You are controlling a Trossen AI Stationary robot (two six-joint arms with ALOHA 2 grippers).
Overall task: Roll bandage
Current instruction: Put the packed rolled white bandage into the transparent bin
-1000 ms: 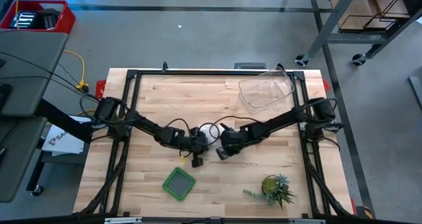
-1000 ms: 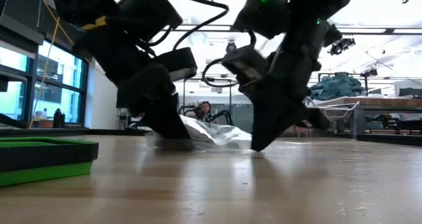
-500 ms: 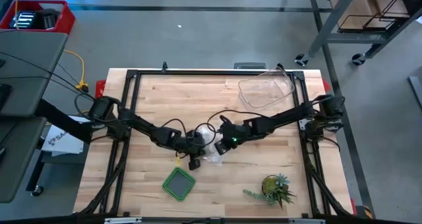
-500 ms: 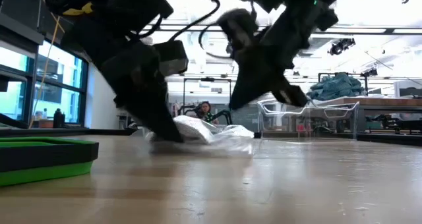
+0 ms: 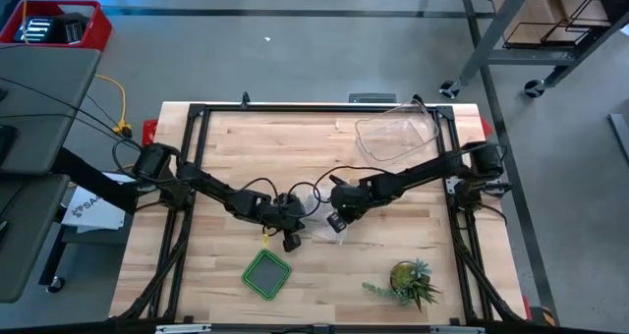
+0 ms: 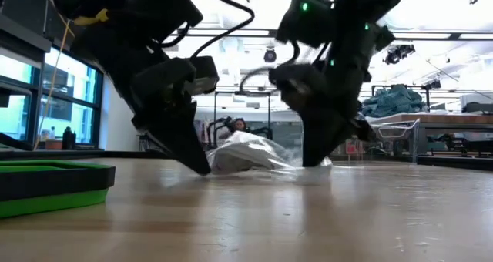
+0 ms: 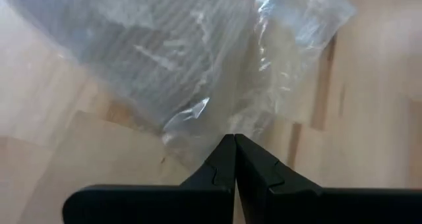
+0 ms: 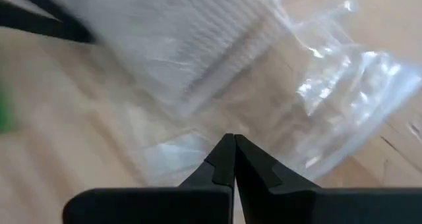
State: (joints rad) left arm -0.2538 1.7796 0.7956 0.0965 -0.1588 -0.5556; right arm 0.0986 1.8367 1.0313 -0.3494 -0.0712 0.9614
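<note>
A crinkly clear plastic bag point(image 5: 316, 228) lies mid-table with the white gauze bandage point(image 7: 165, 53) inside it, its ribbed cloth showing through the film. In the low view the bag point(image 6: 246, 150) bunches up between the two grippers. My left gripper point(image 7: 234, 140) is shut at the bag's left end point(image 6: 212, 166). My right gripper point(image 8: 232, 138) is shut at the bag's right end, its fingers point(image 6: 314, 156) slanting down onto the film. The bandage point(image 8: 198, 33) lies just beyond the right tips. My left gripper has a crumpled edge of the bag's film point(image 7: 210, 118) right at its shut fingertips. It slants down from the table's left. The bag rests on the table. My right gripper sets its shut tips on the bag's loose film point(image 8: 198, 151), slanting down from the right. Whether film is caught between them, I cannot tell.
A clear plastic tub point(image 5: 396, 135) stands at the far right. A green tray point(image 5: 266, 273) lies near the front edge, left of centre, and a small potted plant point(image 5: 408, 280) at the front right. A person point(image 6: 239, 125) shows in the room behind.
My right gripper rose off the bag toward the far edge, then came back down on the bag's right end. My left gripper rolled a little and stayed at the left end. The bag, which lay flatter, now bunches higher between them.
</note>
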